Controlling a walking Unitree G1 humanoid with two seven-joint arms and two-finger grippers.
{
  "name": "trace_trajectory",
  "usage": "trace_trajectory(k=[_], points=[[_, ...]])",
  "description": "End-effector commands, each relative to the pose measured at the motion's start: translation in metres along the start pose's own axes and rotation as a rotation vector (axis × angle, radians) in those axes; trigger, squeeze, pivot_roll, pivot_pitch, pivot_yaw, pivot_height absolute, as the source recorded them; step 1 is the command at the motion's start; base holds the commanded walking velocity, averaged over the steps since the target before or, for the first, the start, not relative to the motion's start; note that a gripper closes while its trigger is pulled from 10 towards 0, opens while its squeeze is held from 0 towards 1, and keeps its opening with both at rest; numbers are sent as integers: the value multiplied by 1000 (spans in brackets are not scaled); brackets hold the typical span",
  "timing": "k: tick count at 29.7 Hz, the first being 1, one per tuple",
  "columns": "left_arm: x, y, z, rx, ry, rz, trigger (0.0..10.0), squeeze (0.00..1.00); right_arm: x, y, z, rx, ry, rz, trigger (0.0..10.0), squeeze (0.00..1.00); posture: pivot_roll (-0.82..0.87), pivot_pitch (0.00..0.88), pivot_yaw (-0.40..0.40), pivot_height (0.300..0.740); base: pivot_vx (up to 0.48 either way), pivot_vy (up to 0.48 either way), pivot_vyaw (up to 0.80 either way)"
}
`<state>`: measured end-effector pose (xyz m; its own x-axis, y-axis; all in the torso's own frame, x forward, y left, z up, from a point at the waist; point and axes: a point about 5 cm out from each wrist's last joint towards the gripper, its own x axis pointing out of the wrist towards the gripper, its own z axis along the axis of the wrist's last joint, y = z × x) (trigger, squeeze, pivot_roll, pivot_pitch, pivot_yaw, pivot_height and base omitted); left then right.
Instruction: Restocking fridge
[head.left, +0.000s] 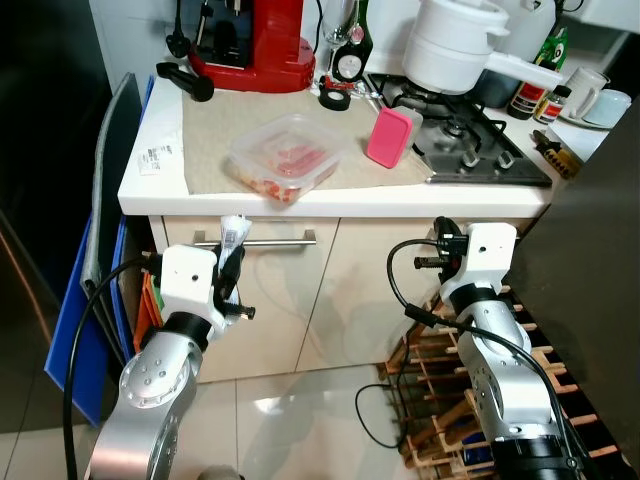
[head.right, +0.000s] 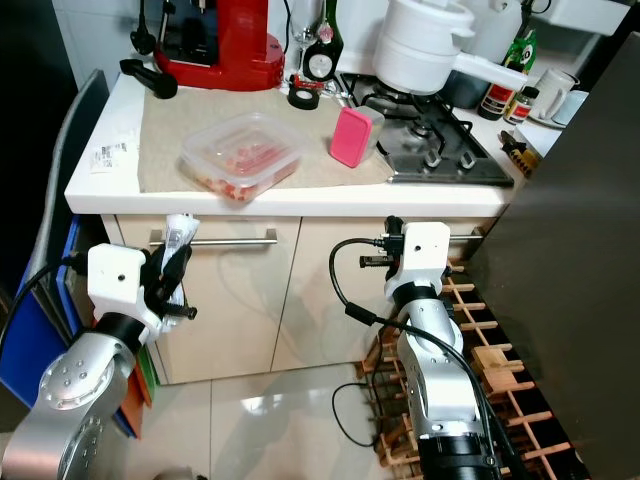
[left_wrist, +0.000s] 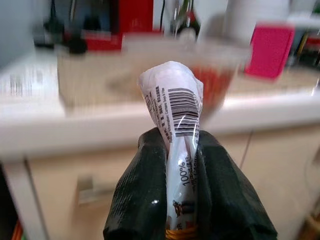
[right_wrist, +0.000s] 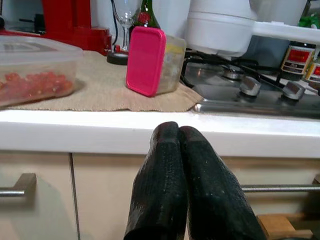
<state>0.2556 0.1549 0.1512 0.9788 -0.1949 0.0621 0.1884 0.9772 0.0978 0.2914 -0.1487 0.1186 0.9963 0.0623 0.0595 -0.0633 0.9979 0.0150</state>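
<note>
Below, each labelled part is listed in turn.

Left tool (left_wrist: 182, 187): the two black fingers are pressing together on a white wrapped packet (left_wrist: 174, 112), gripping it low so its twisted top is standing up above the fingertips; the tool is hovering in front of the drawer, just below the counter edge.

Packet: it is showing a printed barcode and is sitting beside the steel drawer handle (head.left: 262, 241).

Right tool (right_wrist: 179, 145): the fingers are lying pressed flat against each other with nothing between them; the arm is pointing at the cabinet front under the hob (head.left: 470, 140).

Counter (head.left: 150, 185): it is carrying a beige mat, on which a clear lidded food box (head.left: 285, 157) with red contents is resting near the front edge.

Pink-lidded container (head.left: 390, 135): it is standing on edge just beside the hob, well apart from the food box.

Background: a red coffee machine (head.left: 255, 40) and a white pot (head.left: 455, 45) are standing at the back.

Floor: a wooden wine rack (head.left: 440, 400) is sitting by the right arm.
</note>
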Motion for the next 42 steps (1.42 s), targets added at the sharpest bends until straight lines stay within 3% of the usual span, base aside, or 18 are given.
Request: trace_trajectory(k=[1,14,21,26,35,42], points=[[4,-7,0,-6,-2,-23,10000,0,0,-5,-1,-3,7,-16,10000,0,129,0,-117,740,0,0,0],[30,-18,11,28,-63,-76,10000,0,9,2,1,-27,-4,13,10000,0,86,0,-104,740,-181,0,0],[32,-21,11,28,-64,-80,10000,0,11,3,-1,-33,5,15,10000,0,84,0,-99,740,-292,0,0],[32,-12,4,11,-35,-32,10000,0,8,2,-6,-24,22,8,10000,0,79,0,-87,740,-293,0,0],[34,-17,3,13,-35,-40,10000,0,10,6,-7,-32,27,22,10000,0,82,0,-86,740,-292,0,0],[35,-20,2,11,-41,-41,10000,0,12,8,-8,-45,21,37,10000,0,85,0,-88,740,-121,0,-538]])
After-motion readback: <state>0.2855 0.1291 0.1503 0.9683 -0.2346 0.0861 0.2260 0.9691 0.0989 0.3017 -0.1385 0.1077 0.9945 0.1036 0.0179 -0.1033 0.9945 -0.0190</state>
